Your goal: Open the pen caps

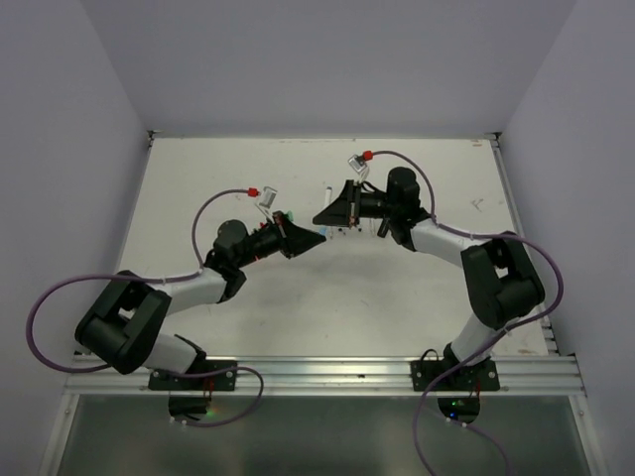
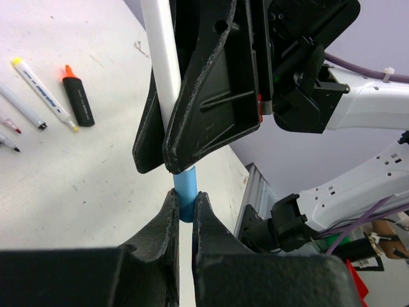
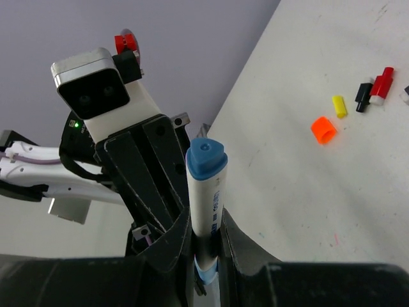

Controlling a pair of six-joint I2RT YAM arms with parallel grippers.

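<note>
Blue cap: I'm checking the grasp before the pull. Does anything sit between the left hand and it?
Nothing visible does. The left hand pinches the blue cap directly; the right hand grips the white barrel just above it.

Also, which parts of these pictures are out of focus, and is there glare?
Left wrist: the left gripper at the bottom is soft, the pens sharper. Right wrist: the right gripper is dark and blurred, the loose caps crisp. Top external: even light, no glare.

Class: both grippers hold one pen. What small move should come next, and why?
Probably draw the left gripper straight back, in line with the white barrel: it pinches the blue cap, not yet off, while the right gripper clamps that barrel.
</note>
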